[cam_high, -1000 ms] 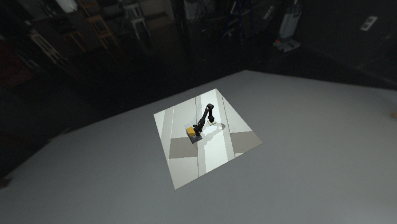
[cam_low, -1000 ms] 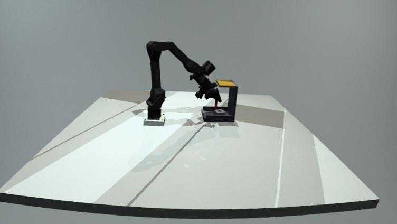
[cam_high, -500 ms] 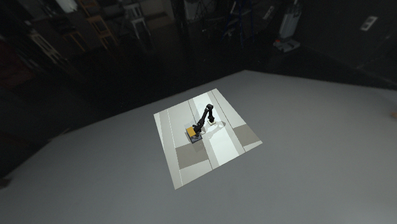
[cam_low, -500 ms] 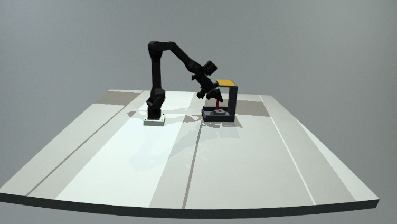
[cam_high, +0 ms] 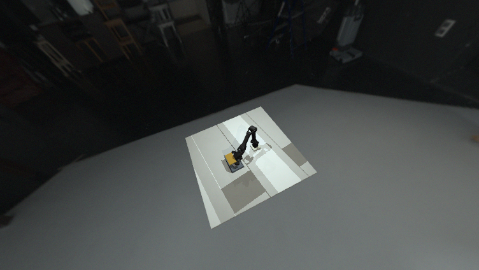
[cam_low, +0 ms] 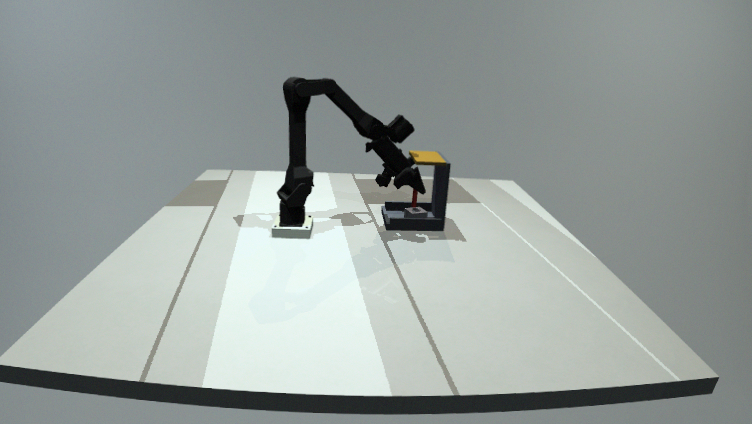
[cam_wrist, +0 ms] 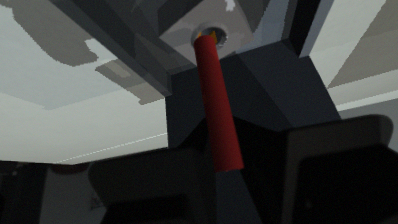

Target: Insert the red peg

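My gripper [cam_low: 419, 188] is shut on the red peg [cam_low: 414, 198] [cam_wrist: 215, 95], with its fingertips below the roof's level at the box's open front side. The peg points down, nearly upright in the exterior view. The grey block [cam_low: 416, 212] [cam_wrist: 182, 39] is fixed to the box floor. In the wrist view the peg's far end overlaps the left part of the block's hole [cam_wrist: 219, 37]. In the exterior view the peg's lower end shows just above the block, at the hole's back side. Whether its tip is in the hole I cannot tell. The top view does not show the peg clearly.
The orange flat roof [cam_high: 230, 158] [cam_low: 430, 157] sticks out over the block from the box's dark back wall [cam_low: 441, 192]. The gripper's body is very close to the roof's front edge; the gap is unclear. A low side wall [cam_low: 413, 224] runs along the box.
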You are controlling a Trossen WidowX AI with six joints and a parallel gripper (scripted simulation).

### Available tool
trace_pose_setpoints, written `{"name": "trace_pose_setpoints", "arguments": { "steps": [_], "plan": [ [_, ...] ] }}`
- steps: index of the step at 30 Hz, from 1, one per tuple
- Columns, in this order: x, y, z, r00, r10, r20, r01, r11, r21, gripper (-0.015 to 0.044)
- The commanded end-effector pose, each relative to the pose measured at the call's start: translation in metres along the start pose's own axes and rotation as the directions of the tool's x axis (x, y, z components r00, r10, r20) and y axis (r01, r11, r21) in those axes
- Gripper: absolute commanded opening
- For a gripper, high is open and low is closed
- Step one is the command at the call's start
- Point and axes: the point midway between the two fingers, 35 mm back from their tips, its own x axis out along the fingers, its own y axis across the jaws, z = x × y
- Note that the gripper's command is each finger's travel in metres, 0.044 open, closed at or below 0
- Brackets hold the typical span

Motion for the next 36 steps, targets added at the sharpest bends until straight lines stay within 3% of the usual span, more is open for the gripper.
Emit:
{"name": "trace_pose_setpoints", "arguments": {
  "steps": [1,36],
  "plan": [
    [0.001,-0.002,-0.002,1.000,-0.007,-0.001,0.007,1.000,-0.004,0.0000],
    [0.020,-0.005,0.010,1.000,-0.007,-0.001,0.007,1.000,-0.004,0.0000]
  ]
}}
